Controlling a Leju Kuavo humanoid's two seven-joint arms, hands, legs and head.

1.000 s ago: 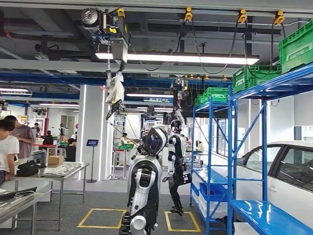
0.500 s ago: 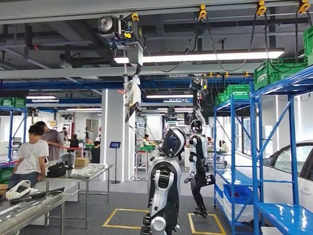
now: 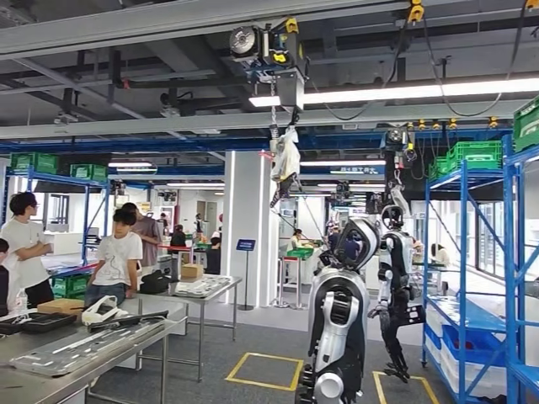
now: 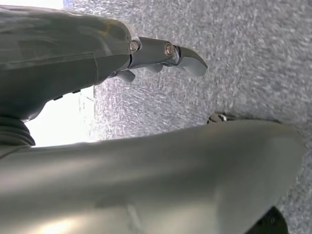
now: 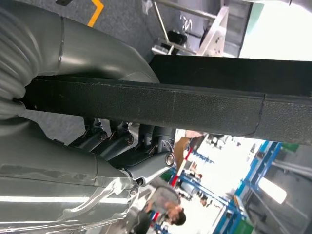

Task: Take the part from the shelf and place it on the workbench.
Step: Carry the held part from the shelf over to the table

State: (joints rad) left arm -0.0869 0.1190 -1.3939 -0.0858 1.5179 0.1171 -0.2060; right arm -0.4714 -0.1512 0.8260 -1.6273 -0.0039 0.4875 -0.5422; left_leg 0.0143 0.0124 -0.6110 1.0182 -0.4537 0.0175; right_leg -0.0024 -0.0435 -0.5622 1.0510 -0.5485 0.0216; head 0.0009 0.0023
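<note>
The right hand (image 5: 125, 144) is clamped on the part (image 5: 184, 105): the thick grey thumb lies on one side of it and the darker fingers (image 5: 154, 139) press on the other. There is one part, a long, flat black strip with a fine pebbled surface. A thin seam crosses it near the far end, and a smoother black edge runs along one side. It reaches well past the hand and carries no readable marking.

The left hand (image 4: 147, 165) holds nothing. Its fingers (image 4: 165, 51) are stretched out and stand apart from the thumb, with speckled grey floor (image 4: 239, 63) behind them.

In the head view, the steel workbench (image 3: 25, 391) sits at the lower left with flat trays (image 3: 76, 353) and a white object (image 3: 102, 310) on it. A second steel table (image 3: 203, 290) stands further back. Four people (image 3: 118, 257) are near the tables. Two other humanoid robots stand in the middle of the hall, one close (image 3: 337, 320) and one beyond it (image 3: 395, 286), by two yellow floor squares (image 3: 264, 370). Blue shelving (image 3: 464, 252) along the right carries green crates (image 3: 475, 154) on top. A ceiling hoist (image 3: 270, 46) hangs above. The writing on a small blue sign (image 3: 246, 245) on a stand is too small to read.
</note>
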